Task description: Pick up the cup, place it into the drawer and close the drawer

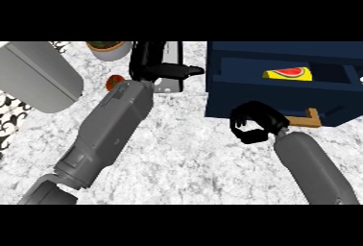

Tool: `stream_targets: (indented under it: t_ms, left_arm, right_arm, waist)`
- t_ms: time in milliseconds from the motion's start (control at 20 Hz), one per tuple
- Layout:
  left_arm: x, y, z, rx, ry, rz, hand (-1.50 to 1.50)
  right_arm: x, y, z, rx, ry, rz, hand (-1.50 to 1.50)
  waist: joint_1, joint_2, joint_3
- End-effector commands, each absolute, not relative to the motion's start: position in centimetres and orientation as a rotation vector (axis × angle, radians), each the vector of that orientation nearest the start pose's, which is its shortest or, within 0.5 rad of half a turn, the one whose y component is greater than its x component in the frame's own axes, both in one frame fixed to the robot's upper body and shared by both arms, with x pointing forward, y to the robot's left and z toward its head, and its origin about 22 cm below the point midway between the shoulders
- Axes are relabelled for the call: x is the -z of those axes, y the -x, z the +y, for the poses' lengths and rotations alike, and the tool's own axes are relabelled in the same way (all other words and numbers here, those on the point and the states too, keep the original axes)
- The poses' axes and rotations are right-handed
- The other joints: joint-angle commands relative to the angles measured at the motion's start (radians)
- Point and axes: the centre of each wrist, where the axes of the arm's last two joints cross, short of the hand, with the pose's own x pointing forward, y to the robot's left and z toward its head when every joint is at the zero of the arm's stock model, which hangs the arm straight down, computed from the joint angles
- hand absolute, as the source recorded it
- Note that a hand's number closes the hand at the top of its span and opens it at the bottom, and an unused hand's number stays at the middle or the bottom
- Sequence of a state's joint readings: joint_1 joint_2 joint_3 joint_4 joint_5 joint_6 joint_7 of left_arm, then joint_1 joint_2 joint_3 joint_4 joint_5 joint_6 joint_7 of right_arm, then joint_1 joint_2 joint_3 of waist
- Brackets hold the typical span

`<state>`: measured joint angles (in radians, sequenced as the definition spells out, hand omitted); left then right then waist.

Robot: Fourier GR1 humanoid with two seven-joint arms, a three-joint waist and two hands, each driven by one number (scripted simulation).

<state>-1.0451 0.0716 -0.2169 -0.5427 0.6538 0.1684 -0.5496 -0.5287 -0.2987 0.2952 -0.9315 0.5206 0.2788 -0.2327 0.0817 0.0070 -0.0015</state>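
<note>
Curling its fingers on nothing, the right hand (251,126) sits against the navy open drawer (284,86); the left hand (152,65) wraps the grey cup (169,82).

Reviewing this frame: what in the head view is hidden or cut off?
- Red object: partly hidden behind the left forearm; identity unclear.
- Plant pot: cut off by the top edge.
- Drawer: open, right side cut by the edge.
- Left hand: whether it holds anything is hidden.
- Right hand: curled, apparently empty.
</note>
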Motion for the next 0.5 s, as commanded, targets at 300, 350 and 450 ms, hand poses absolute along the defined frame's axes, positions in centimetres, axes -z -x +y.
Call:
stream_targets:
  t_ms: [300,350,450]
  left_arm:
    - [-7.4,-42.5,14.7,-0.070,0.397,-1.898,-1.50]
    - [-6.4,-42.0,14.2,-0.068,0.396,-1.893,-1.50]
    - [-6.7,-42.1,15.3,-0.050,0.389,-1.907,-1.50]
  right_arm:
    - [-4.5,-41.7,-26.3,-1.003,0.275,-1.543,1.50]
    - [-5.6,-42.3,-27.1,-0.982,0.301,-1.546,1.50]
    - [-7.4,-43.3,-27.1,-0.932,0.342,-1.573,1.50]
  waist:
    - [0.072,0.022,0.007]
    - [0.078,0.024,0.007]
    - [0.085,0.026,0.007]
